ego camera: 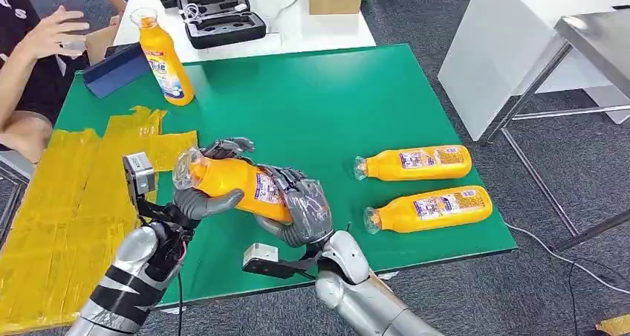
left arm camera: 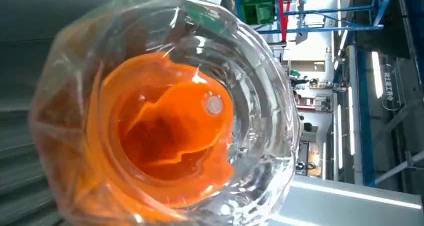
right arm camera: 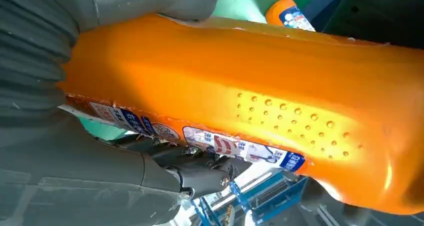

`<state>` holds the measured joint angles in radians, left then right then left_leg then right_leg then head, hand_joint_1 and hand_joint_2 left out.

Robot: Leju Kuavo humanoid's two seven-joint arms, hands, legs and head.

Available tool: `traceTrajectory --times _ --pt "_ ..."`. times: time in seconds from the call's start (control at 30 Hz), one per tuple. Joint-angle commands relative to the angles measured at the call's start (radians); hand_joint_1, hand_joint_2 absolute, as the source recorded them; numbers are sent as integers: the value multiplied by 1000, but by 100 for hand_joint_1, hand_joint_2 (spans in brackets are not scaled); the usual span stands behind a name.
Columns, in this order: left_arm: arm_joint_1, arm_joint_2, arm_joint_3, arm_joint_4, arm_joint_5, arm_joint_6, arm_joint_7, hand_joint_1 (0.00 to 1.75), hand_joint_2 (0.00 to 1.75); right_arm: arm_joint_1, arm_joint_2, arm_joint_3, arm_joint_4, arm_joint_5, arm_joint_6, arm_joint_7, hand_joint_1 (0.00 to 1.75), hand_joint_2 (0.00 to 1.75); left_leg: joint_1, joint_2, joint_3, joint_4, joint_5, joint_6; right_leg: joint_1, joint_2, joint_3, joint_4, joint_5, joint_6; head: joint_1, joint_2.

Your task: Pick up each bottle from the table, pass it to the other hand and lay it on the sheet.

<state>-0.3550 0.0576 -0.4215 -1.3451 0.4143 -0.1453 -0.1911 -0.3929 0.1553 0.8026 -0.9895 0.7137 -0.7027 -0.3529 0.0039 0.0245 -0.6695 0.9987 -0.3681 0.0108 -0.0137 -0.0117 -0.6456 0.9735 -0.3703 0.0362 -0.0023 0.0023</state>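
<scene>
Handover was under way low in the frame: the right hand (ego camera: 304,210) and left hand (ego camera: 212,176) both clasped one orange bottle (ego camera: 234,183) above the green table (ego camera: 312,105). Next, I judged, the right must let go before the left carries it to the yellow sheet (ego camera: 67,202); two bottles (ego camera: 420,183) lay farther right.

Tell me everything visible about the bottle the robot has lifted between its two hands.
The held bottle is orange plastic with a clear cap and a printed label on its side. Its contents cannot be seen. It is tilted above the green table, cap end toward the yellow sheet. The left hand wraps its cap end and the right hand grips its base end, so both touch it. The right wrist view shows a patch of raised dots on its body.
</scene>
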Motion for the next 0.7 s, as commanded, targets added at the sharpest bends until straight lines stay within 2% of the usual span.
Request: traceTrajectory --times 0.03,0.23,0.27,0.3,0.37,0.4,0.47,0.7 --pt "-36 -19 5 66 -3 28 7 175 175 -37 -4 73 30 -23 5 -25 175 175 1 -2 4 0 -2 -1 0 0 5 0 -2 -1 0 0" --pt "-34 -20 12 64 -3 32 6 175 175 -32 2 7 6 -50 5 -37 175 175 0 -2 5 1 -3 -1 0 1 5 1 -3 -1 0 0" --pt "-34 -20 12 64 -5 34 3 175 175 -25 7 -23 -7 -61 5 -46 175 175 1 -2 8 1 -4 -1 0 1 8 1 -4 -2 0 0" --pt "-34 -20 14 63 -5 36 0 175 175 -19 11 -48 -16 -67 5 -50 175 175 0 -2 3 0 -1 -1 0 0 4 0 -2 -1 0 0" --pt "-33 -18 20 57 -7 44 -6 175 175 -14 13 -84 -30 -110 5 -56 175 175 1 -4 9 2 -5 -1 0 0 9 2 -5 -2 0 0" --pt "-32 -17 27 52 -8 50 -9 175 175 -10 12 -109 -49 -132 5 -63 175 175 1 -2 4 1 -3 -1 0 0 5 1 -3 -1 0 0" --pt "-31 -16 39 44 -7 59 -13 175 175 1 13 -157 -83 -142 5 -73 175 175 1 -2 5 1 -3 -1 0 1 5 1 -3 -1 0 0" --pt "-32 -14 44 40 -6 61 -15 175 175 1 12 -168 -91 -146 6 -76 175 175 0 -2 6 1 -3 -1 0 1 6 1 -3 -2 0 0"
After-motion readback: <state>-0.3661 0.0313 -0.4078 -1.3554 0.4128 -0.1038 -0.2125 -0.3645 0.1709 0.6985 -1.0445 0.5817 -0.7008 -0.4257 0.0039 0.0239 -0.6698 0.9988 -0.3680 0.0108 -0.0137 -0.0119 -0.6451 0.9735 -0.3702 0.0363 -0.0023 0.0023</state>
